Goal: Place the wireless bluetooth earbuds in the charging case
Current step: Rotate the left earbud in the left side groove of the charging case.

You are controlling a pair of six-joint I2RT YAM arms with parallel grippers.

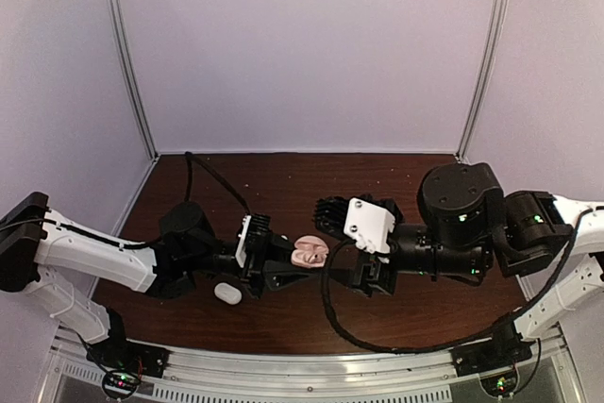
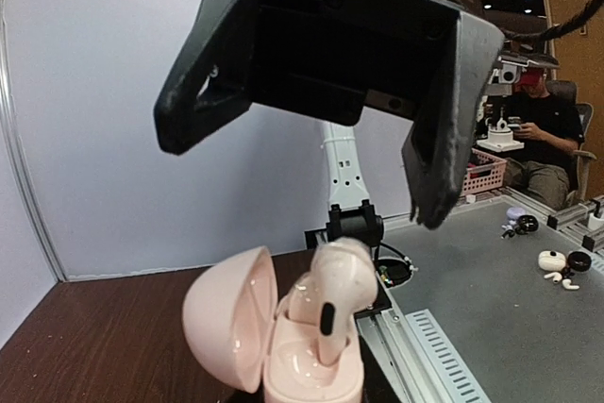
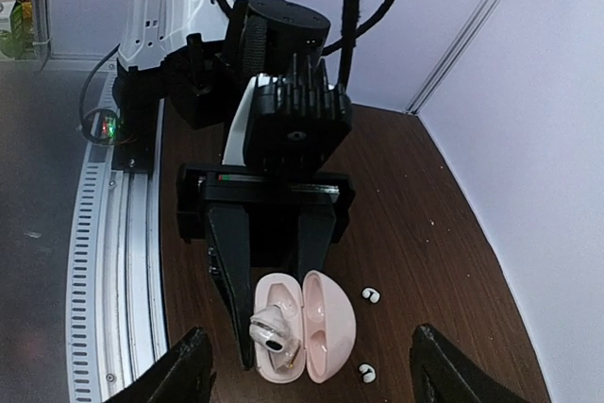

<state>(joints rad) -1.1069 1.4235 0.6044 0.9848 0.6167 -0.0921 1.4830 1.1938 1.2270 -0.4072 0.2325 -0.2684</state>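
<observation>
My left gripper [image 1: 294, 261] is shut on the base of an open pink charging case [image 1: 309, 252] and holds it over the table. In the right wrist view its black fingers [image 3: 230, 280] flank the case [image 3: 326, 323]. A pale earbud [image 3: 272, 326] with a dark sensor stands stem-down and tilted in one slot, not fully seated; it also shows in the left wrist view [image 2: 335, 294]. Two tiny white pieces [image 3: 372, 296] [image 3: 366, 372] lie on the table beside the case. My right gripper [image 1: 340, 244] is wide open and empty, facing the case from close by.
A white oval case [image 1: 227, 292] lies on the brown table [image 1: 283, 186] just in front of the left gripper. The slotted metal rail [image 1: 311, 386] runs along the near edge. White walls [image 1: 302, 44] enclose the back and sides.
</observation>
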